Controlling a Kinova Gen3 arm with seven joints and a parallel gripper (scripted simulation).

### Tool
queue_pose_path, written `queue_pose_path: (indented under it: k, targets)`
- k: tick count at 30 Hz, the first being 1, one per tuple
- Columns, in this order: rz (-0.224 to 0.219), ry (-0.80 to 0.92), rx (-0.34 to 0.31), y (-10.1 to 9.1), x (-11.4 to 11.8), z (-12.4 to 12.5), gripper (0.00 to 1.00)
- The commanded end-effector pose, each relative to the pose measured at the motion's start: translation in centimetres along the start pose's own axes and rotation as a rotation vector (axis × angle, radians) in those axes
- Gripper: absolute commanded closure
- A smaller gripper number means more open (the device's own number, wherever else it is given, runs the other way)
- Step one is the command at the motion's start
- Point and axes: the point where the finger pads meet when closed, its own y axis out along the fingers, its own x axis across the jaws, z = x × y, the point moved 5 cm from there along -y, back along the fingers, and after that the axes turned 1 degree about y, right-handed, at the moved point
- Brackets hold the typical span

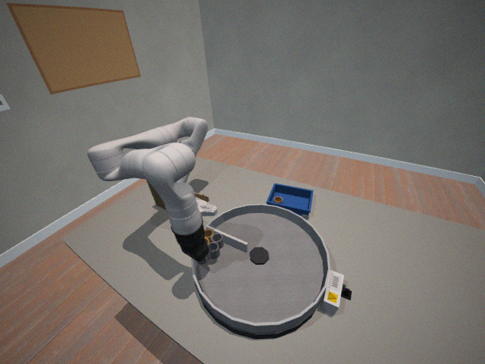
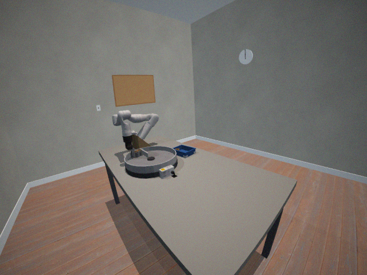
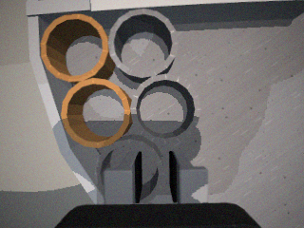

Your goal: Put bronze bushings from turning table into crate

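i count 2 bronze bushings [image 3: 73, 47] on my turning table [image 1: 313, 230] and 1 more in the crate [image 1: 309, 199]. beside those 2 i see 3 steel bushings [image 3: 142, 43], 1 under my fingers.

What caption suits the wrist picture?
Gripper hovers over two bronze ring bushings and three steel ring bushings on the grey turning table.
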Motion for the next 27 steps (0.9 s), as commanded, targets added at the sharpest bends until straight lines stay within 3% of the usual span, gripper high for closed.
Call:
queue_pose_path:
  k: [1,27]
  targets:
    - [-0.001,-0.012,0.0,0.05,-0.07,-0.03,0.55]
    - [0.0,-0.047,0.007,0.33,-0.2,0.03,0.55]
